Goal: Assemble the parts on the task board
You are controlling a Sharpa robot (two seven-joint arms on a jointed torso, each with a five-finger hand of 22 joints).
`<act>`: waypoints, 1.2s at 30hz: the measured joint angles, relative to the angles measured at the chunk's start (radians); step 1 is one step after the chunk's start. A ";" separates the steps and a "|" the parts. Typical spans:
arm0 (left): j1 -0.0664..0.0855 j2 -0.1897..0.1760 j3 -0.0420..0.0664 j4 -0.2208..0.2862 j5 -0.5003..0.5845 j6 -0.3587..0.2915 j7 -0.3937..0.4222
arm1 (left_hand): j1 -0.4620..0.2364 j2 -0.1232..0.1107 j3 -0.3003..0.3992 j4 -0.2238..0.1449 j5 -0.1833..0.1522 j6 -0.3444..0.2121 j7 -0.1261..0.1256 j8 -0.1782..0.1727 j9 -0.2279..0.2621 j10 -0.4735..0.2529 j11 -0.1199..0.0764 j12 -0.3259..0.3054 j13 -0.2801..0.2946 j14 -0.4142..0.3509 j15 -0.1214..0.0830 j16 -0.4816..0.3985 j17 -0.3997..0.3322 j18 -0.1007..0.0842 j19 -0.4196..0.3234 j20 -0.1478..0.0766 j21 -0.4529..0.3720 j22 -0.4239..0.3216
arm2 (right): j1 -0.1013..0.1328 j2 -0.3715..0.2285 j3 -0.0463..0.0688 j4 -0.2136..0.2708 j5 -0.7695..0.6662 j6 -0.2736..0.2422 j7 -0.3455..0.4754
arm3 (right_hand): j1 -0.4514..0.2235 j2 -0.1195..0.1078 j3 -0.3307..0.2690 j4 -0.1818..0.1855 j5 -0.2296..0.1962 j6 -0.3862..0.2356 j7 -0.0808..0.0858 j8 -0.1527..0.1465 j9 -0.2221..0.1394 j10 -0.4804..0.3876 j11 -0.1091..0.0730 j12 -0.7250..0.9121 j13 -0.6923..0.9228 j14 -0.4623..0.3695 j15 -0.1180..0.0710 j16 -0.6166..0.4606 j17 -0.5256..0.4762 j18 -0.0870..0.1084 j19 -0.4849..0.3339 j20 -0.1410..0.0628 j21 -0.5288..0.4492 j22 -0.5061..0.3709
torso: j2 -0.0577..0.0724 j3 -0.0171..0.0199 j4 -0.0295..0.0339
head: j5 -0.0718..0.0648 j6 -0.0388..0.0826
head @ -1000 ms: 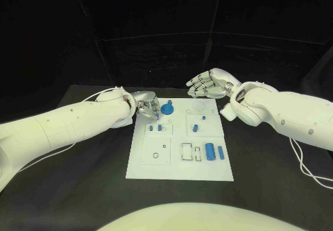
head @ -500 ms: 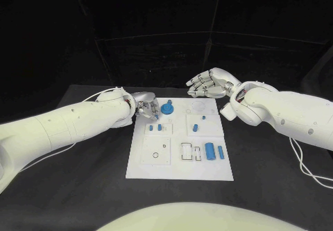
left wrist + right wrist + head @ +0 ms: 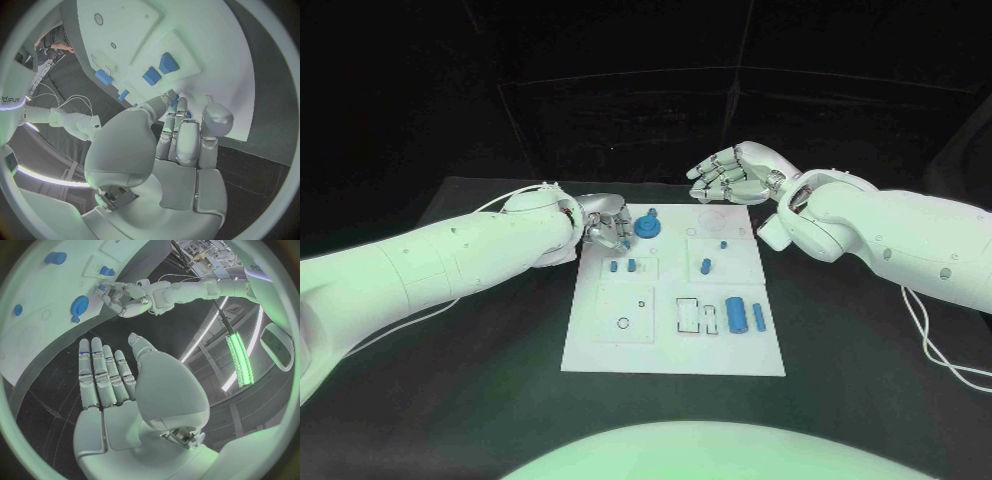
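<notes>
Left hand [image 3: 606, 226]: at the far left corner of the task board [image 3: 672, 340], over the board's left edge. Fingers curled downward with tips close together beside the round blue knob [image 3: 646, 226]. Whether the fingertips pinch a small piece cannot be told; in the left wrist view the fingers [image 3: 178, 135] lie side by side, pointed at the board, with a sliver of blue at their tips.

Task board: white plate lying flat at the middle of the black table [image 3: 473, 350], its long side running away from the robot.

Parts, placed against the board:
- Round blue knob, far left area, just beside the left hand's fingertips.
- Two small blue blocks [image 3: 623, 266], left half, nearer than the knob, side by side.
- Small dark ring [image 3: 623, 322], near left panel.
- Rectangular outlined slot [image 3: 688, 315], near middle.
- Large blue cylinder [image 3: 734, 315], just right of the slot, lying along the board's length.
- Slim blue peg [image 3: 759, 318], just right of the cylinder, parallel to it.
- Short blue peg [image 3: 707, 266], right half, mid-depth.
- Tiny blue pin [image 3: 724, 242], farther back on the right half.

Right hand [image 3: 738, 172]: raised beyond the board's far right corner, well apart from the parts. Fingers extended and loosely spread, holding nothing; the right wrist view shows the palm [image 3: 119, 405] bare.
</notes>
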 measured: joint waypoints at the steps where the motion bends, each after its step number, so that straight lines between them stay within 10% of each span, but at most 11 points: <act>1: 0.000 0.000 0.000 0.000 0.000 0.000 0.000 | 0.000 0.000 0.000 0.000 0.000 0.000 0.000 0.000 0.001 0.001 -0.001 0.000 0.000 0.000 0.000 0.000 -0.001 0.000 0.000 0.000 0.000 0.000 | 0.000 0.000 0.000 0.000 0.000 0.000 0.000 | 0.000 0.000 0.000 0.000 0.003 0.000 0.000 0.000 0.000 0.000 0.000 0.000 0.000 0.000 0.000 0.000 0.000 0.000 0.000 0.000 0.000 0.000 | 0.000 0.0001 0.0000 | 0.000 0.000; 36: 0.000 0.006 0.000 -0.008 0.000 0.012 -0.001 | -0.017 -0.017 -0.005 0.005 0.000 -0.040 0.010 -0.053 -0.006 -0.040 0.019 -0.046 -0.003 -0.004 0.003 0.000 -0.016 0.000 0.000 0.000 -0.005 -0.005 | 0.000 0.000 0.000 0.000 0.000 0.001 -0.001 | 0.000 0.000 0.000 0.000 0.004 0.000 0.000 0.000 0.000 0.000 0.000 0.000 0.000 0.000 0.000 0.000 -0.002 0.000 0.000 0.000 -0.004 -0.002 | 0.000 0.0001 0.0002 | -0.005 -0.003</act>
